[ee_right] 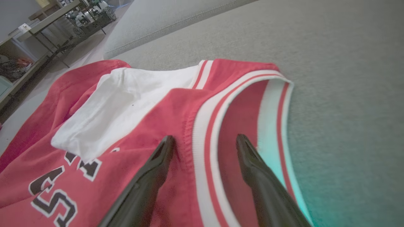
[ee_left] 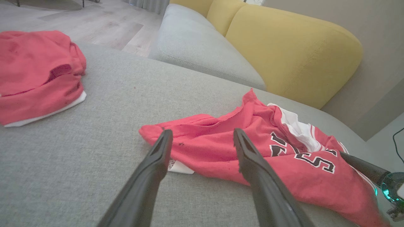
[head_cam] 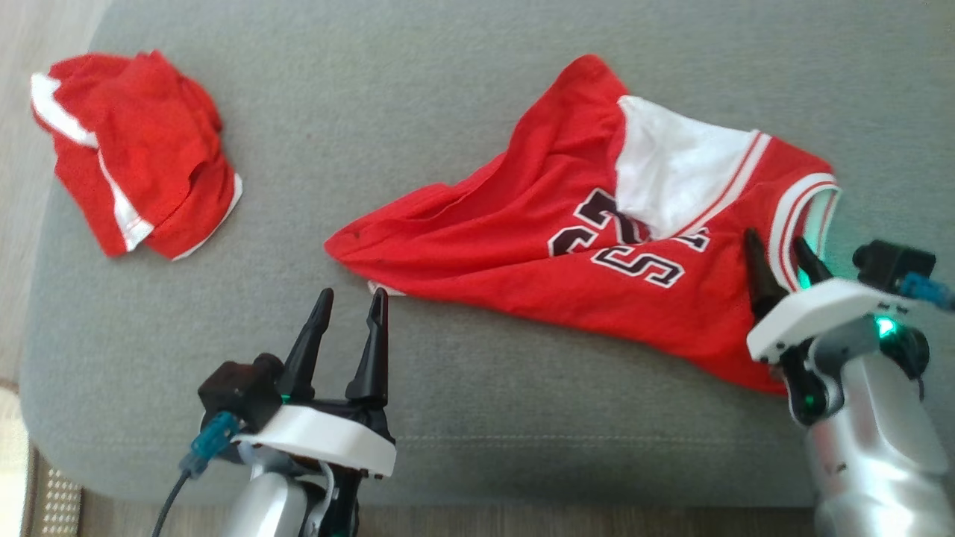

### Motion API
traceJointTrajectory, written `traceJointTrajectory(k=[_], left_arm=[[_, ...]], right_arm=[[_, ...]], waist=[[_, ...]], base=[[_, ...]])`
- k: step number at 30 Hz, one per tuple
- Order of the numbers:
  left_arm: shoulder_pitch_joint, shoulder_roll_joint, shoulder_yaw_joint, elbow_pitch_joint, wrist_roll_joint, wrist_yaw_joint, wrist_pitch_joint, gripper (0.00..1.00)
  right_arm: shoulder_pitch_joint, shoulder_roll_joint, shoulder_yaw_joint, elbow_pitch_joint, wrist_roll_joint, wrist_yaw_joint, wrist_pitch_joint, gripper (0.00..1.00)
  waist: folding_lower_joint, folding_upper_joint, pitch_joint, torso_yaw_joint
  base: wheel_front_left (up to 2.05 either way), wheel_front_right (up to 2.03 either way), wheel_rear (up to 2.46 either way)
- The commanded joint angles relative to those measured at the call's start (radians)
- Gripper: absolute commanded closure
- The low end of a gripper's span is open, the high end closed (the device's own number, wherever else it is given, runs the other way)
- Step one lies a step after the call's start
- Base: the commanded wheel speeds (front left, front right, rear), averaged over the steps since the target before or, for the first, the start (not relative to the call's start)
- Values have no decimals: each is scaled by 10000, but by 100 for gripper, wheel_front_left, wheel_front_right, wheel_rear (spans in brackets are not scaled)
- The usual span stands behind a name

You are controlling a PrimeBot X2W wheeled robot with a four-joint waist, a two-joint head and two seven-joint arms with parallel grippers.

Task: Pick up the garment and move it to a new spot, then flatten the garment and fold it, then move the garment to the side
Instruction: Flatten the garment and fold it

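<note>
Grey cushion (head_cam: 477, 112), red jersey (head_cam: 522, 261); left fingers (head_cam: 310, 343), right fingers (head_cam: 757, 280) released; yellow backrest (ee_left: 293, 53), left wrist view.

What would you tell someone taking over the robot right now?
Left gripper: open, near the narrow end of the jersey, holding nothing.
Right gripper: open, fingers either side of the jersey's striped trim.
Jersey lies rumpled on the grey cushion; another red garment sits bunched far left.
Done: no flattening or fold shows.
To do: flatten, fold, move aside.
</note>
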Motion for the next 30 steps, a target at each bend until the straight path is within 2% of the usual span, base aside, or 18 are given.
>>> traceJointTrajectory(k=[1,2,3,4,11,17,21,24,28,29,30], left_arm=[[-285,67,310,-349,-91,2,-122,0],[-307,67,307,-346,-105,-2,-122,0],[-326,67,305,-339,-114,-9,-122,0],[-349,67,299,-337,-118,-23,-122,0],[-481,67,157,-326,-214,-46,-122,0],[-568,66,-104,-313,-355,-31,-122,0],[-662,66,-267,-323,-494,-7,-122,0],[-736,66,-361,-321,-611,11,-122,0],[-832,66,-438,-323,-740,27,-122,0],[-858,66,-448,-324,-762,28,-122,0],[-884,66,-458,-329,-779,29,-122,0]], right_arm=[[-528,11,197,-71,130,-4,47,0],[-666,11,243,61,203,-4,94,0],[-783,11,301,216,341,-4,204,20],[-894,11,345,310,387,-4,232,100],[-1748,-85,24,-163,-870,-4,-288,100],[-2853,-579,-83,-652,-1648,-4,268,100],[-3965,-1139,-9,-837,-2222,-4,749,100],[-4697,-1431,20,-567,-2540,-4,1148,100],[-5384,-1784,108,375,-3074,-4,1499,100],[-5492,-1874,189,630,-3304,-4,1468,72],[-5592,-1927,191,903,-3497,-4,1429,0]], waist=[[0,0,235,235],[0,0,294,284],[0,0,343,321],[0,0,395,358],[0,0,590,589],[0,0,683,901],[0,0,836,1214],[0,0,955,1460],[0,0,1138,1721],[0,0,1182,1760],[0,0,1222,1790]], base=[[0,0,0],[0,0,0],[0,0,0],[0,0,0],[0,0,0],[0,0,0],[0,0,0],[0,0,0],[0,0,0],[0,0,0],[0,0,0]])
